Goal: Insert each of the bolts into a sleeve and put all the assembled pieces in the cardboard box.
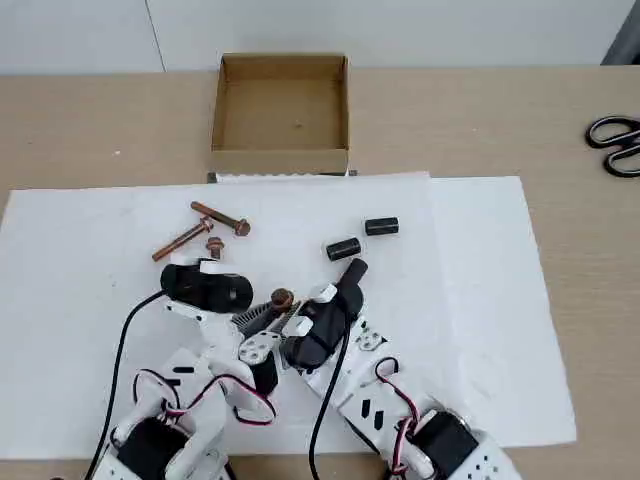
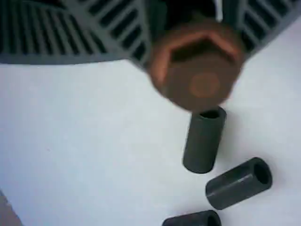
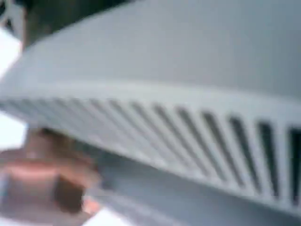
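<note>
Item: held bolt (image 2: 200, 70), copper-coloured with a hex head, clamped between the ribbed grey fingers (image 2: 70, 28) of your left end effector (image 1: 268, 312), which is closed on its shank so that the head sticks out past the fingertips. Item: nearest sleeve (image 2: 204, 141), black, lying on the paper sheet (image 1: 480, 300) just beyond the held bolt's head, its open end turned toward that head and apart from it. Items: second sleeve (image 1: 343, 248) and third sleeve (image 1: 381, 226), lying farther out from the left end effector, past the nearest one and near each other. Items: first long bolt (image 1: 220, 217), second long bolt (image 1: 182, 240) and short bolt (image 1: 214, 245), loose on the paper, grouped off to the side of the left end effector, away from the sleeves. Item: cardboard box (image 1: 282, 160), open-topped, on the worktop (image 1: 100, 120) beyond the paper's far edge, well apart from both end effectors. Item: right end effector (image 1: 345, 280), just beside the left one and near the sleeves; you cannot tell how far open it is. Item: scissors (image 1: 615, 145), on the bare worktop, far off on the right arm's side.
</note>
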`<state>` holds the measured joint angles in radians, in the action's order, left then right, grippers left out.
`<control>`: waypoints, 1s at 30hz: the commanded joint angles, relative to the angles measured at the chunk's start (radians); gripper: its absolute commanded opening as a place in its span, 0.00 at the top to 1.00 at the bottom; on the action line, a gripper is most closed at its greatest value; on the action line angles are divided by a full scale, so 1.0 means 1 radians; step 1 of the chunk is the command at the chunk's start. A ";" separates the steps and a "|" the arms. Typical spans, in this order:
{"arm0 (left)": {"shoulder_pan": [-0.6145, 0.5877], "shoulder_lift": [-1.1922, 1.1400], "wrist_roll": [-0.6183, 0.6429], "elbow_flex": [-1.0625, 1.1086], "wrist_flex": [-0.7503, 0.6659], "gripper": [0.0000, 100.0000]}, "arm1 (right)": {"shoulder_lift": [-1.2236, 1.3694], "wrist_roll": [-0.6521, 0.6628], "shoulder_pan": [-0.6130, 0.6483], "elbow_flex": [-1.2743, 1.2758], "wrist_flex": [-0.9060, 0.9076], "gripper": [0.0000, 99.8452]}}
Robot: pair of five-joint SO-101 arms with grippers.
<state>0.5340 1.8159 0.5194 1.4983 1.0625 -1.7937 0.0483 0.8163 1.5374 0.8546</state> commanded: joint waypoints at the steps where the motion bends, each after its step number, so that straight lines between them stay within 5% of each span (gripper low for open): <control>1: 0.008 0.000 -0.017 0.028 0.005 0.76 | -0.018 0.043 -0.008 -0.055 -0.038 1.00; 16: -0.046 -0.003 -0.048 -0.213 0.094 0.73 | -0.016 0.044 -0.010 -0.040 -0.036 1.00; 25: -0.269 0.000 -0.172 -0.240 0.058 1.00 | -0.016 0.044 -0.012 -0.034 -0.036 1.00; 30: -0.358 0.000 -0.173 -0.185 0.058 1.00 | -0.016 0.040 -0.091 -0.040 -0.036 1.00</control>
<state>0.2179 1.8067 0.3552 1.2988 1.1454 -1.7983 0.0806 0.7795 1.5298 0.8485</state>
